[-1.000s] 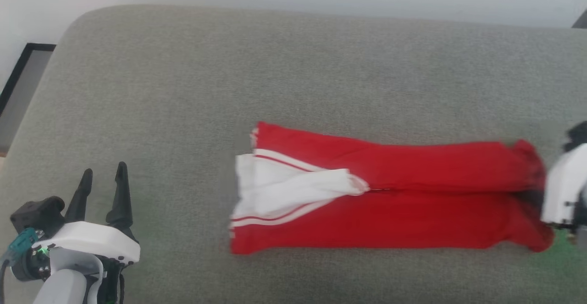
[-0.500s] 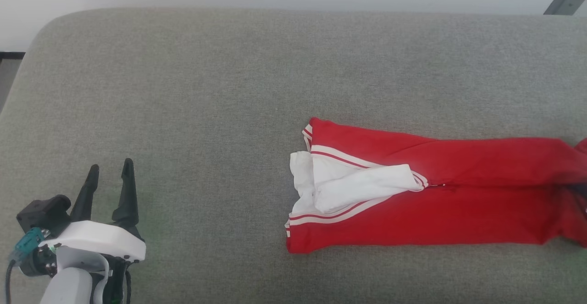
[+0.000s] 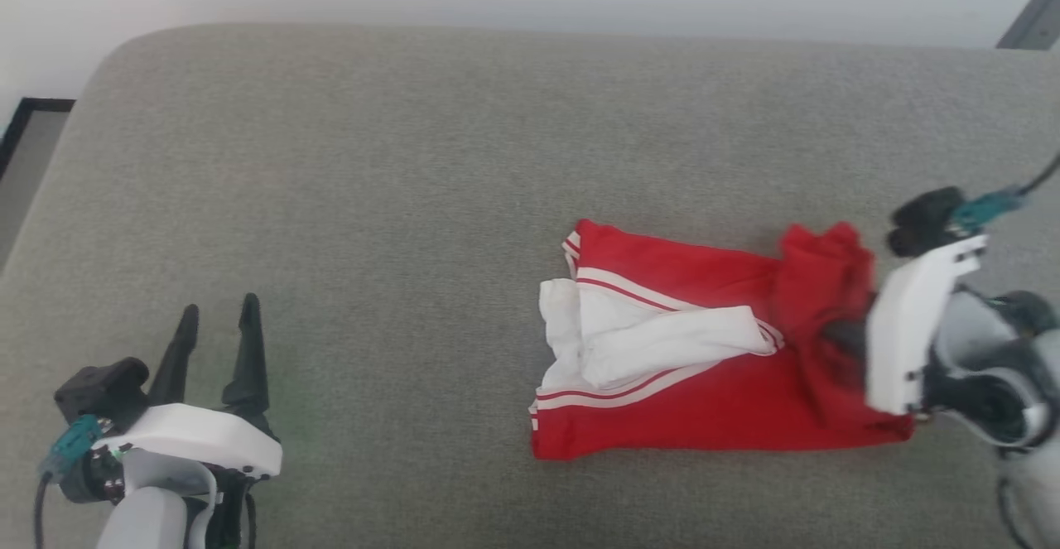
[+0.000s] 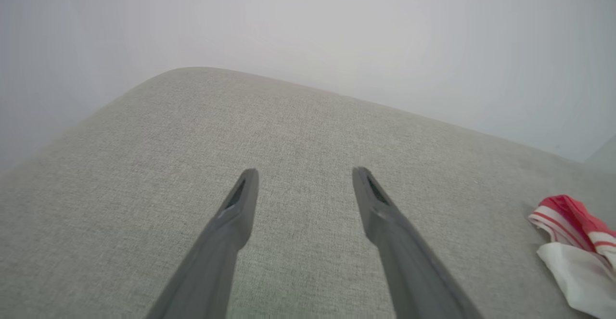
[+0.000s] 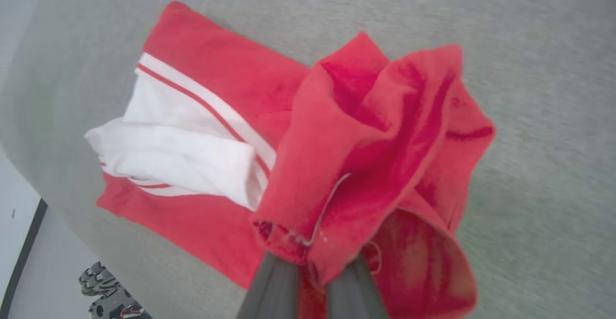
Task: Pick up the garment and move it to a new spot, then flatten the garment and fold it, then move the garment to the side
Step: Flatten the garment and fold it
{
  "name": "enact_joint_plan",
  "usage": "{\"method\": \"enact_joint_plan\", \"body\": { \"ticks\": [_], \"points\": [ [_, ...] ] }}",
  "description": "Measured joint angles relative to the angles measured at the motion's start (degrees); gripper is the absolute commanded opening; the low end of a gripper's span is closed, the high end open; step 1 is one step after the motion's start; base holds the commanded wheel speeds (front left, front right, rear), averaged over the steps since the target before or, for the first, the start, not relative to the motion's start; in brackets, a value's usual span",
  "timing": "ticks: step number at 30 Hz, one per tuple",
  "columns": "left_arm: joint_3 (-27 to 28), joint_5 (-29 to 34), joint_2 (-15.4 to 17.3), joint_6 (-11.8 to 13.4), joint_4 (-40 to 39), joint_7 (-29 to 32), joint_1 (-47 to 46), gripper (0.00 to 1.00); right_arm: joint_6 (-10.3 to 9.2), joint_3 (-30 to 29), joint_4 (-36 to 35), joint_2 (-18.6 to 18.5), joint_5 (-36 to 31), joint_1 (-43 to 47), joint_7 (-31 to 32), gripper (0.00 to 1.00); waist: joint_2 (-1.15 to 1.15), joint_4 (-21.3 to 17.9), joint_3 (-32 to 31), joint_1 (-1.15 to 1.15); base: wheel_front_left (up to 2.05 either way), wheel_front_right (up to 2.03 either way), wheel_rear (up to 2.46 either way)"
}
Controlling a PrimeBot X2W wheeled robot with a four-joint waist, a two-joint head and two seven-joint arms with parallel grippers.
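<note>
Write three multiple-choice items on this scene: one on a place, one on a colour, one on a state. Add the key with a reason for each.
1. Where does the garment lie?
A. on the grey cushion
B. on a wooden floor
C. inside a basket

2. What colour are its folded-in sleeves?
A. black
B. blue
C. white

3. How do the jaws of the right gripper stand?
A. wide open, clear of the cloth
B. shut on the garment's red end
C. shut on nothing, above the cushion

Key:
1 A, since grey fabric shows all round the garment in the head view.
2 C, since the sleeves lie white beside the red-and-white striped trim.
3 B, since in the right wrist view the red end bunches up and is lifted over the closed jaws.
</note>
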Motion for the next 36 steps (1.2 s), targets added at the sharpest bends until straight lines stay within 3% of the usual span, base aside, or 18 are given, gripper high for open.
{"method": "enact_joint_plan", "body": {
  "ticks": [6,14,15,16,23,29,36],
  "points": [
    [-0.68,0.46,-0.82,-0.6,0.93,0.0,-1.02,1.0,0.0,6.01,-0.76,4.22,-0.66,-3.22,0.42,0.0,0.0,2.68,-0.46,0.0,0.0,0.0,0.0],
    [-1.09,0.82,-1.93,-1.19,2.11,0.0,-1.6,1.0,0.0,12.96,5.57,8.6,-0.98,-6.69,-2.12,0.02,0.0,5.84,-1.11,0.0,0.0,0.0,0.0],
    [-1.04,0.82,-1.99,-1.24,2.22,0.0,-1.6,1.0,0.0,13.49,6.65,8.94,-0.98,-7.16,-2.74,0.38,0.0,5.97,-1.19,0.0,0.0,0.0,0.0],
    [-1.01,0.82,-2.03,-1.25,2.33,0.0,-1.61,1.0,0.0,14.26,7.54,9.15,-0.98,-7.59,-3.25,1.0,0.0,6.07,-1.26,0.0,0.0,0.0,0.0],
    [0.13,0.79,-1.97,-1.35,2.49,0.0,-1.51,1.0,0.0,15.93,7.47,9.26,2.4,-9.34,-6.03,1.0,0.0,4.93,-2.06,0.0,0.0,0.0,0.0],
    [1.15,0.7,-1.41,-1.52,2.15,0.0,-0.8,1.0,0.0,13.9,4.34,5.53,2.97,-9.36,-7.89,1.0,0.0,2.6,-2.81,0.0,0.0,0.0,0.0],
    [2.33,0.73,-0.33,-1.53,1.22,0.0,0.28,1.0,0.0,6.38,2.31,0.24,2.15,-5.32,-12.96,1.0,0.0,-1.16,-4.07,0.0,0.0,0.0,0.0]
  ]
}}
